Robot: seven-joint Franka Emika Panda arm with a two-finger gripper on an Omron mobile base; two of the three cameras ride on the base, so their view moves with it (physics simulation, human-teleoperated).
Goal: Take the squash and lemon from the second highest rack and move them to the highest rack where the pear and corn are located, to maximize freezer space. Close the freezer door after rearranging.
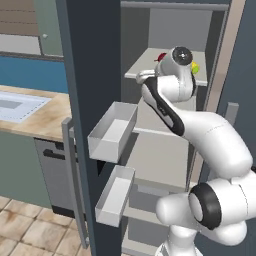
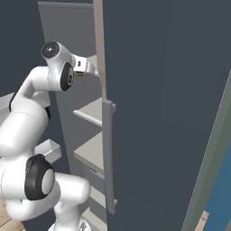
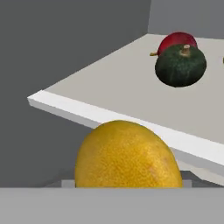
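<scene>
Gripping the lemon at the highest rack's front edge, gripper clenched; squash farther back.

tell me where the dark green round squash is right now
In the hand view the dark green round squash sits on the pale grey top shelf, upper right, right in front of a red fruit.

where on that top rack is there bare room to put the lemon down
The lemon sits close before the camera, below the rack's front edge. The top rack is bare across its front and left, from the white lip back toward the grey wall. It is crowded at the far right, where the squash stands against the red pear.
</scene>
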